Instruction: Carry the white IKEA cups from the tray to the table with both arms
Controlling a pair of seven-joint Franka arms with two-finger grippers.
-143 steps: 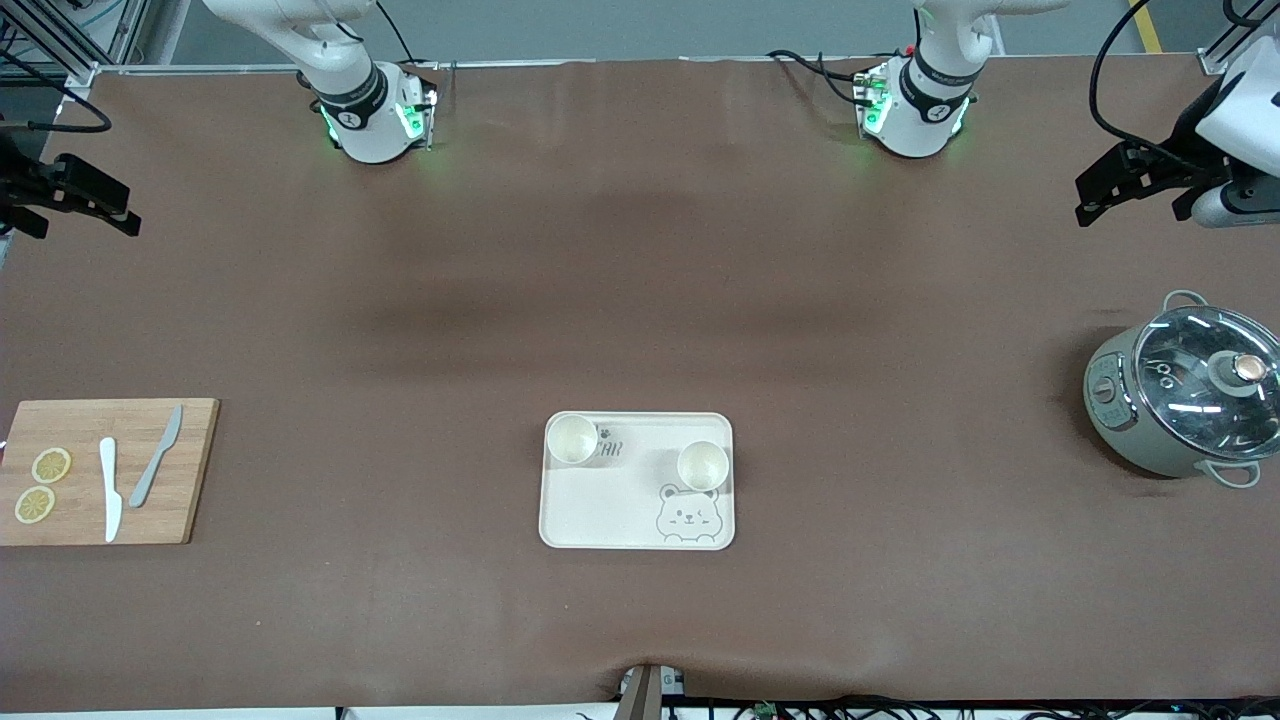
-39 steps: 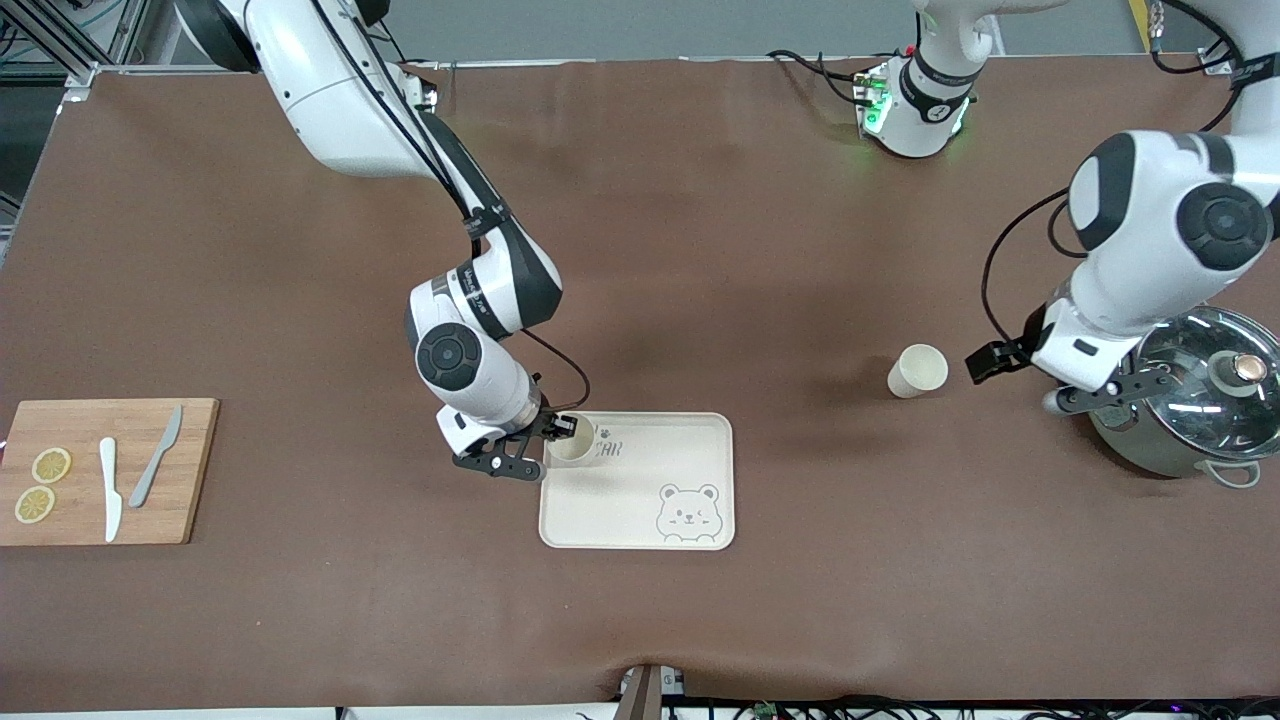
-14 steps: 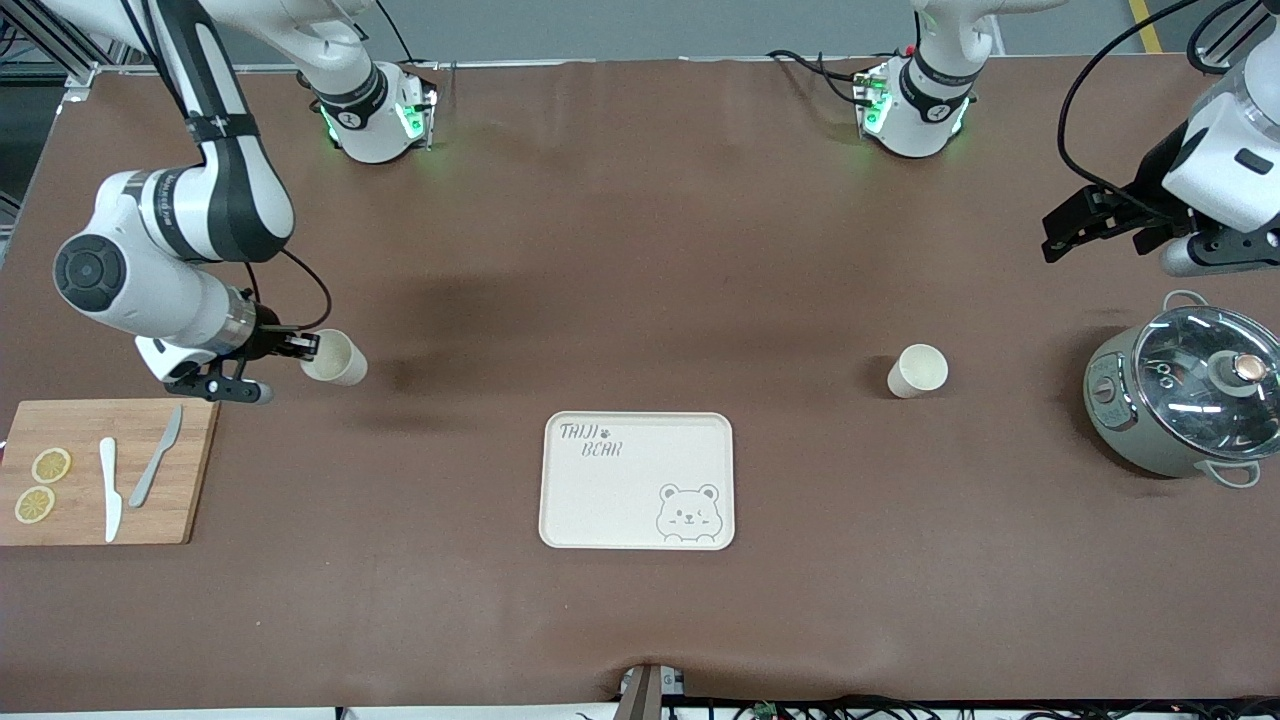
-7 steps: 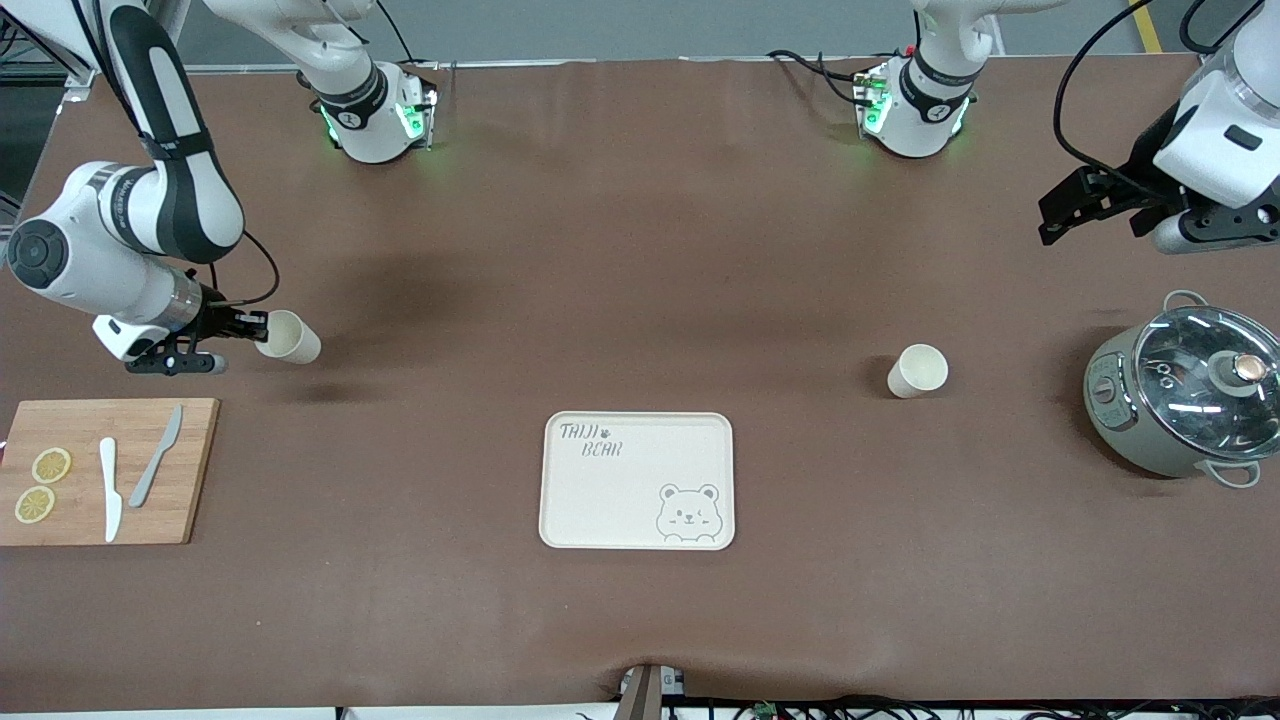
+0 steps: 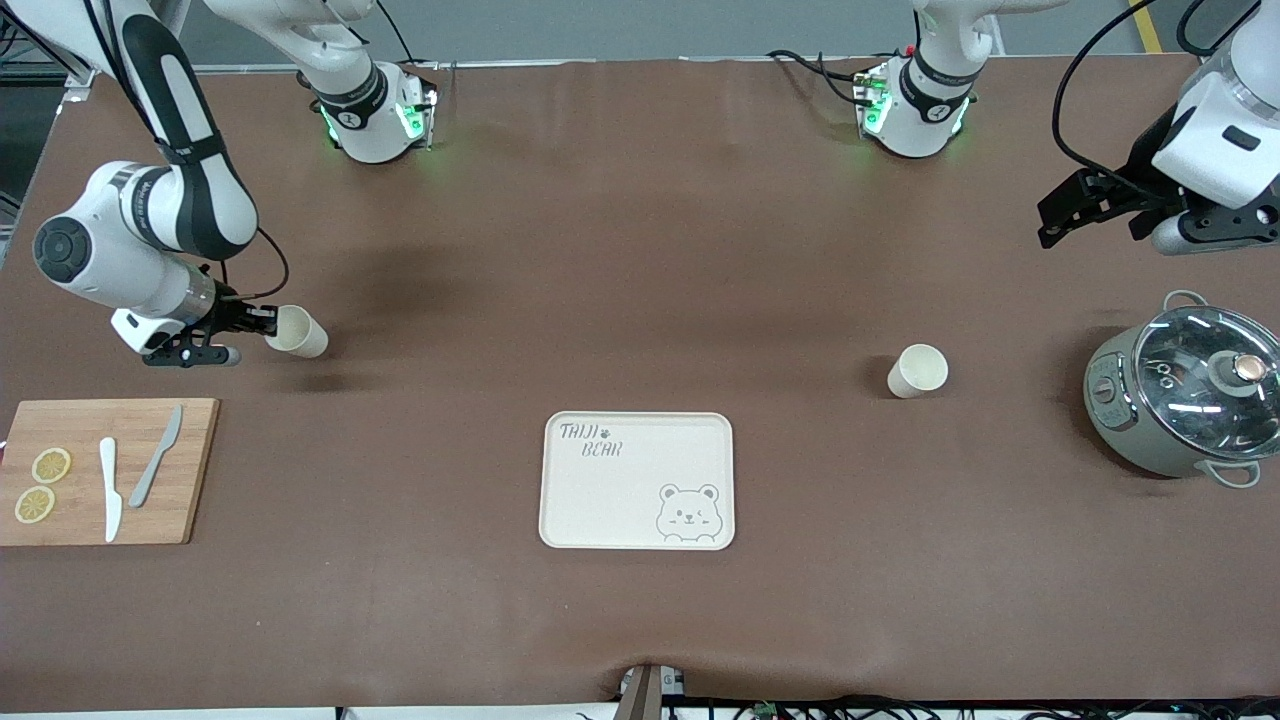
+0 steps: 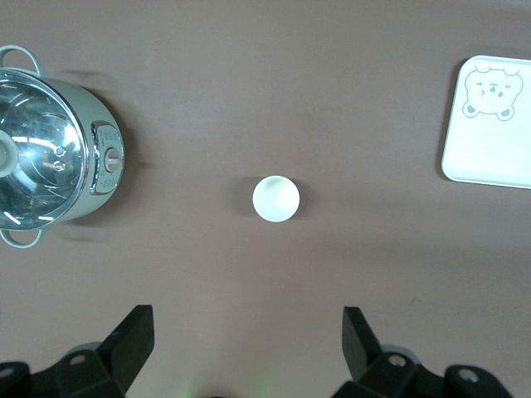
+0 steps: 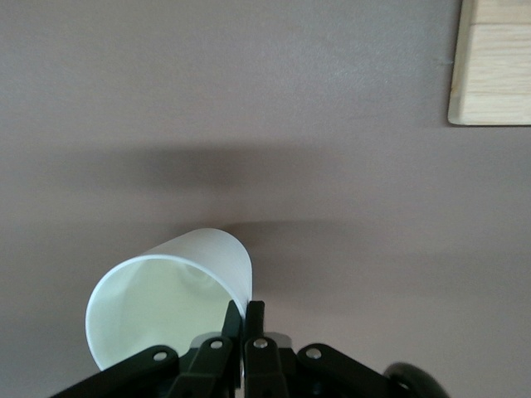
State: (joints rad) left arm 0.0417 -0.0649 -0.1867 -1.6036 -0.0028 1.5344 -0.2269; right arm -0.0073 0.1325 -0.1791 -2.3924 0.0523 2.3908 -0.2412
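The right gripper (image 5: 268, 322) pinches the rim of one cup (image 5: 300, 331) between closed fingers — one finger inside the wall, one outside — and carries it tilted above the table (image 5: 640, 250), well away from the tray (image 5: 637, 500) toward the right arm's end, over a spot just farther from the camera than the wooden cutting board (image 5: 190, 470). The rim grip suits a handleless tumbler too wide to clasp around the body, and it leaves the base free for setting down. The tray lies bare, its bear face and lettering uncovered. The other cup (image 5: 917, 370) stands upright on the table, off the tray toward the left arm's end, between the tray and a lidded pot (image 5: 1180, 400). The left gripper (image 6: 245, 344) — jaws spread wide, holding nothing — waits high above that end of the table. Judging by this, only the second cup's set-down remains.
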